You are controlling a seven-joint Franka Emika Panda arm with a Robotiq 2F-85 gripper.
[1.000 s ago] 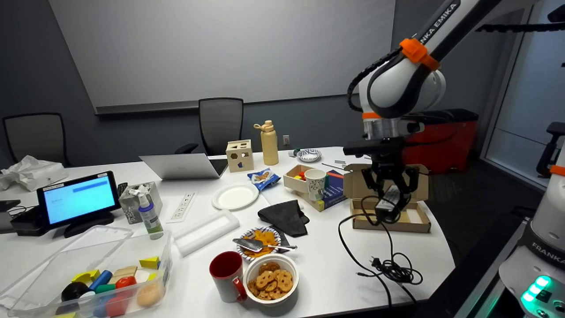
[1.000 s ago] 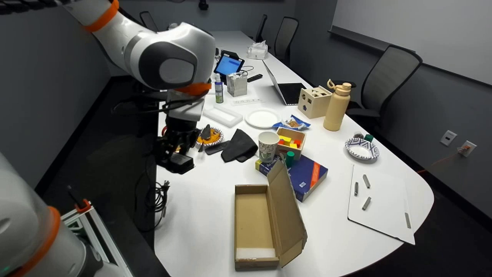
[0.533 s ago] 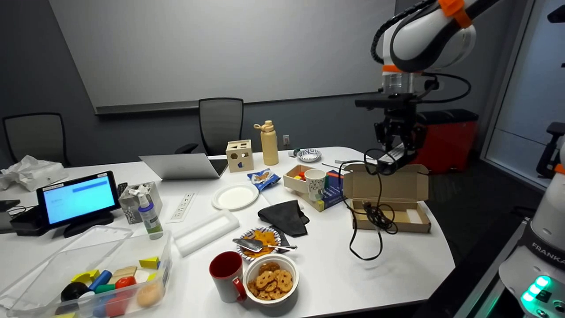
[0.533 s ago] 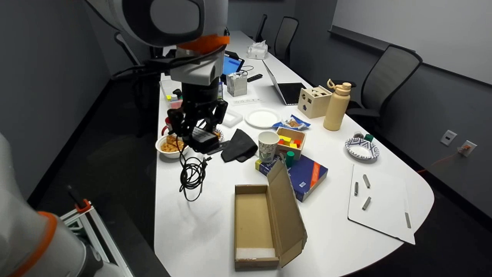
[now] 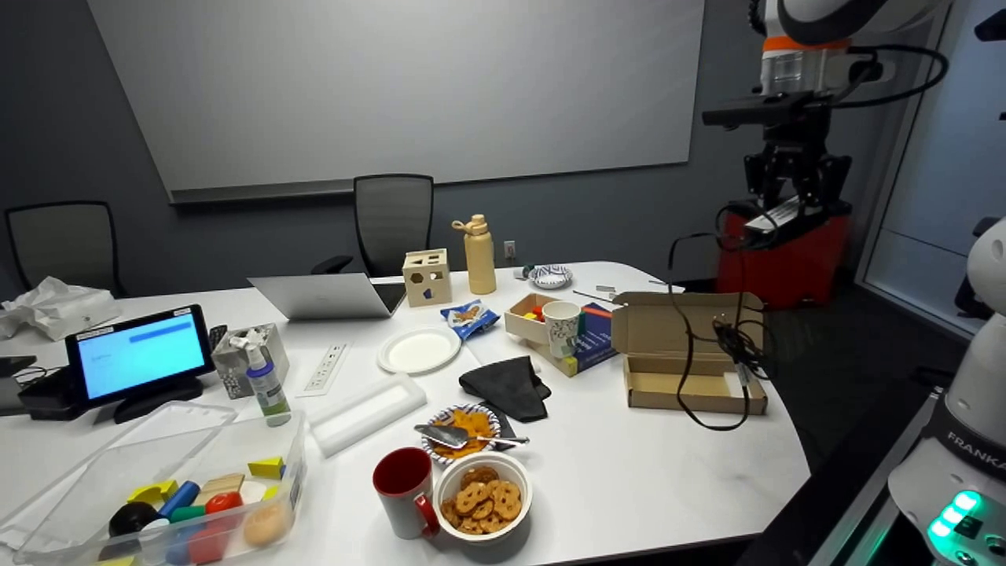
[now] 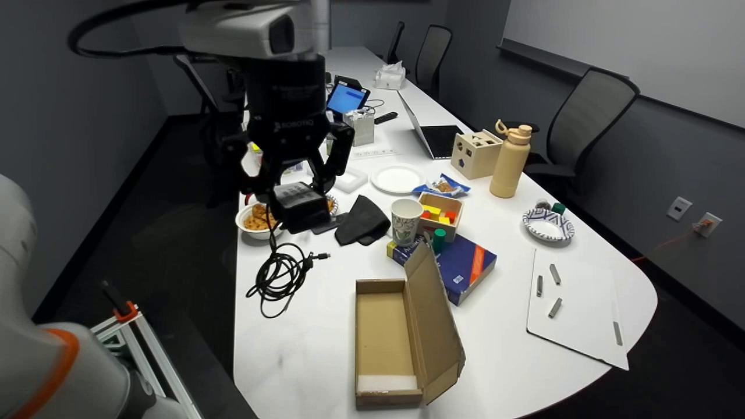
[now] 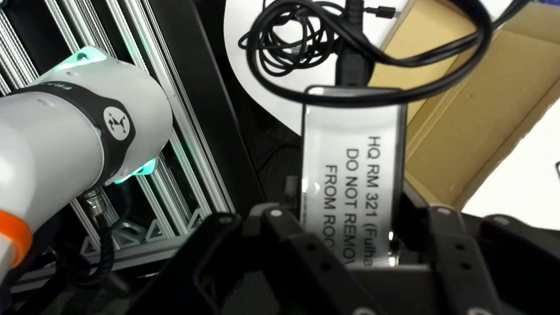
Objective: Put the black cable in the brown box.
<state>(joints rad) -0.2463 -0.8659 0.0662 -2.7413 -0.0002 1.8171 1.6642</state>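
Note:
My gripper is shut on a black power brick with a white printed label. The black cable runs from this brick and hangs below the gripper in a tangle of loops with a plug end. It hangs in front of the brown box in an exterior view, and its loops cross the top of the wrist view. The brown box stands on the table with its flap lid open, holding a white piece at one end. The gripper is high up, beside the box rather than over it.
A blue book carrying a paper cup and a small wooden box stands by the lid. A black pouch and a snack bowl lie further along. The robot's base is close.
The gripper has risen with the power brick in it and moved toward the robot's base side. The cable has been lifted with it and swings above the table. The box has not moved.

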